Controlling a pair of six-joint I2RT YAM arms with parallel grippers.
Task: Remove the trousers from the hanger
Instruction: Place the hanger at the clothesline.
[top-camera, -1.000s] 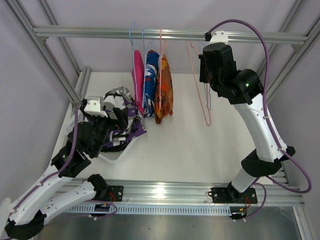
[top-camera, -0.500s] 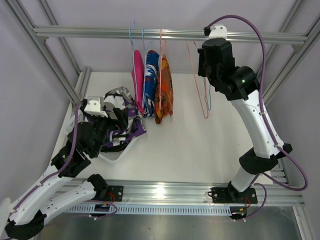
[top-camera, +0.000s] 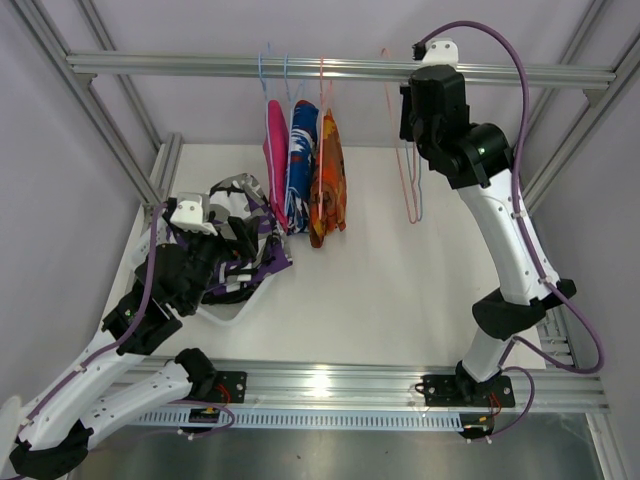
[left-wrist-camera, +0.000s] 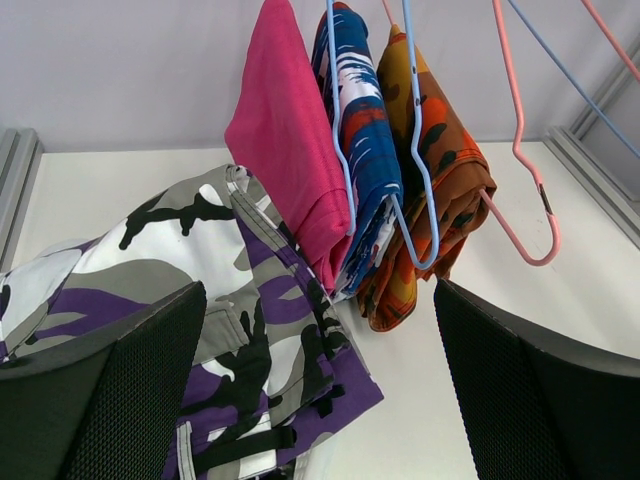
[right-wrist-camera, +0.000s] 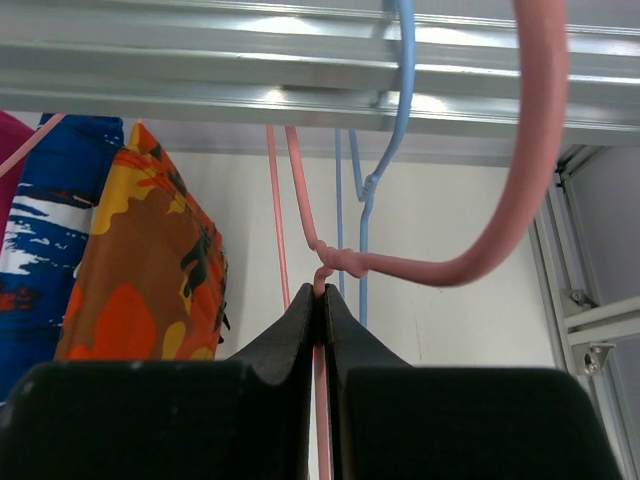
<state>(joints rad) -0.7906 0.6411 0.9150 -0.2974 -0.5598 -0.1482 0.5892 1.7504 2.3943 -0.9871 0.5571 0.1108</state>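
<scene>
Jaws pinch pink hanger (right-wrist-camera: 400, 268), blue hanger (right-wrist-camera: 364, 250) seemingly behind.

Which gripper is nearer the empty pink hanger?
Right. The right gripper is shut on the neck of the pink hanger; the left gripper is open over the camouflage trousers, far to its left.

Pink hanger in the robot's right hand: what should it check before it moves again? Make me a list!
1. Right gripper shut on the pink hanger: ok.
2. Pink hanger empty: ok.
3. Its hook seated over the rail: cannot tell.
4. Left gripper open: ok.
5. Purple camouflage trousers lying in the white bin: ok.
6. Every hanger cleared: not ok; pink trousers, blue patterned trousers and orange trousers hang there.
</scene>
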